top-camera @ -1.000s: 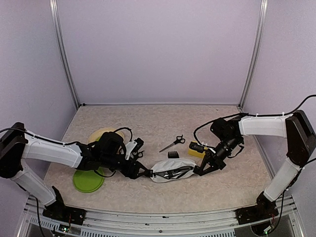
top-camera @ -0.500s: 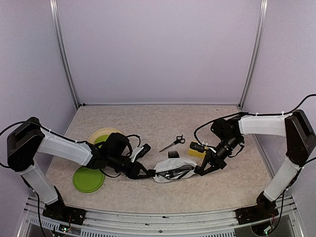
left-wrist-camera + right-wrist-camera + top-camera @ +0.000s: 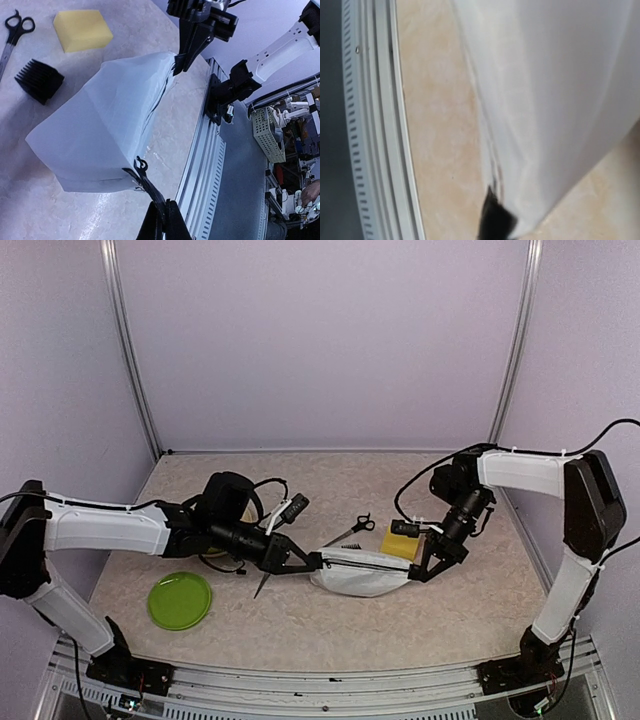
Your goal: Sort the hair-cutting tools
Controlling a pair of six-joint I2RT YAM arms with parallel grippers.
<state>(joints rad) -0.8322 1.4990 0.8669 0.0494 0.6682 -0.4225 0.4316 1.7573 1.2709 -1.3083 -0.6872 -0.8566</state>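
Where the two grippers met it, the white pouch [image 3: 362, 575] was stretched taut from end to end. The left gripper [image 3: 311, 562] was pinched tight on the black zip tab at the pouch's left end, and the right gripper [image 3: 419, 575] was clamped on its right end. One pair of scissors [image 3: 350, 531] lay just behind the pouch, with the black comb guard [image 3: 40, 80] between them and the pouch. A yellow sponge [image 3: 403, 540] sat behind the pouch's right end. A green plate [image 3: 180, 600] lay well to the pouch's left.
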